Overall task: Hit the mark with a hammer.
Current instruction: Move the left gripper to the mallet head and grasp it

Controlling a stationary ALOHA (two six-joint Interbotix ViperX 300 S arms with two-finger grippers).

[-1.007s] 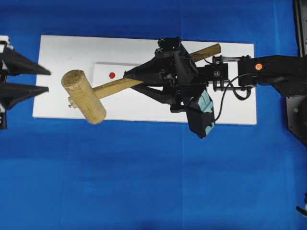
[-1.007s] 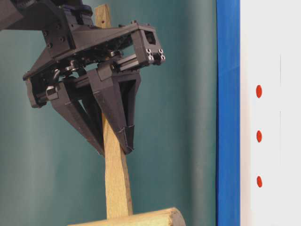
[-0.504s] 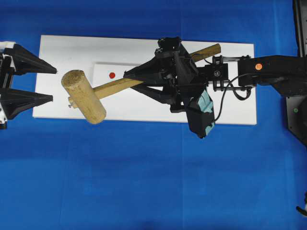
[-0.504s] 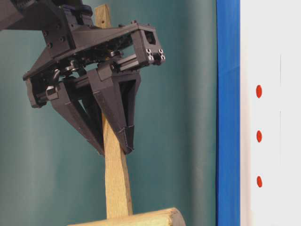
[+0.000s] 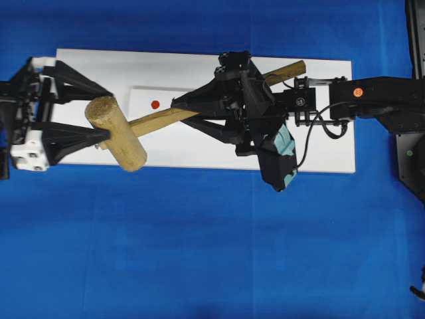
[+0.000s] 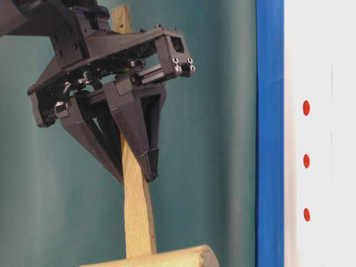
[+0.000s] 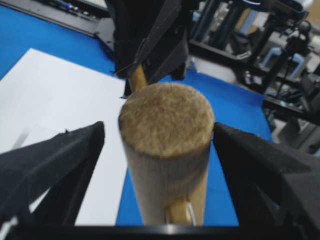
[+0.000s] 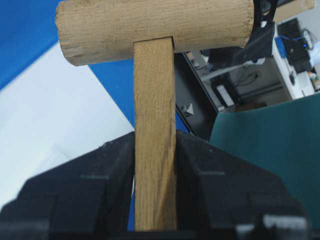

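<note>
Above the white board [image 5: 199,149] on the blue surface [image 5: 199,252], the hammer [image 5: 133,129] was held off the board by the right gripper [image 5: 178,105], its fingers [image 8: 205,185] closed tight against both sides of the squared handle about midway along it. The handle ran at a slant, its free end projecting past the gripper toward the board's far right corner. The cylindrical head hung over the board's left part. The left gripper [image 5: 103,113] stood wide open around that head, one finger [image 7: 50,160] on each side; the left wrist view showed a narrow gap on both sides, no contact. The mark [image 6: 306,161], middle of three red dots on the narrow strip, lay uncovered in the table-level view. Overhead, one red dot [image 5: 155,104] showed just beside the handle, between head and right gripper.
</note>
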